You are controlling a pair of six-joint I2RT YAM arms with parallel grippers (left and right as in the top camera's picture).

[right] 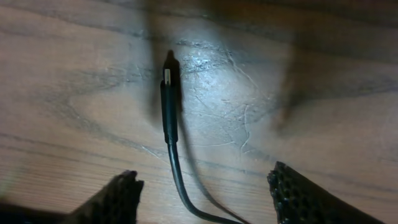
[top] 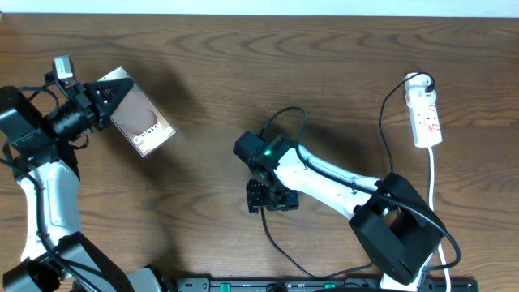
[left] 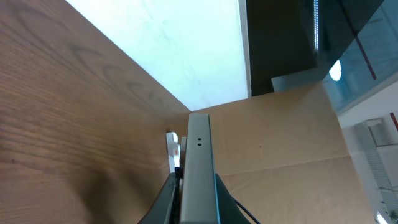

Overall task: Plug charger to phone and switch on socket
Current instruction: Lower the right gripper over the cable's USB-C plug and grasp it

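The phone (top: 144, 123), silvery-grey with white text on its screen, is held at the far left of the table by my left gripper (top: 104, 99), which is shut on its end. In the left wrist view the phone (left: 199, 163) shows edge-on between the jaws (left: 198, 208). The charger's black plug (right: 168, 109) lies flat on the wood, tip pointing away. Its cable runs back between the open fingers of my right gripper (right: 205, 196). In the overhead view that gripper (top: 272, 198) is at mid-table, with the black cable (top: 276, 243) trailing toward the front edge. The socket (top: 426, 113) lies at the far right.
The socket's white cord (top: 435, 191) runs down the right side toward the front edge. A black plug sits in the socket's top end (top: 425, 82). A black rail (top: 324, 284) lines the front edge. A wall and cardboard panel (left: 286, 130) stand beyond the table.
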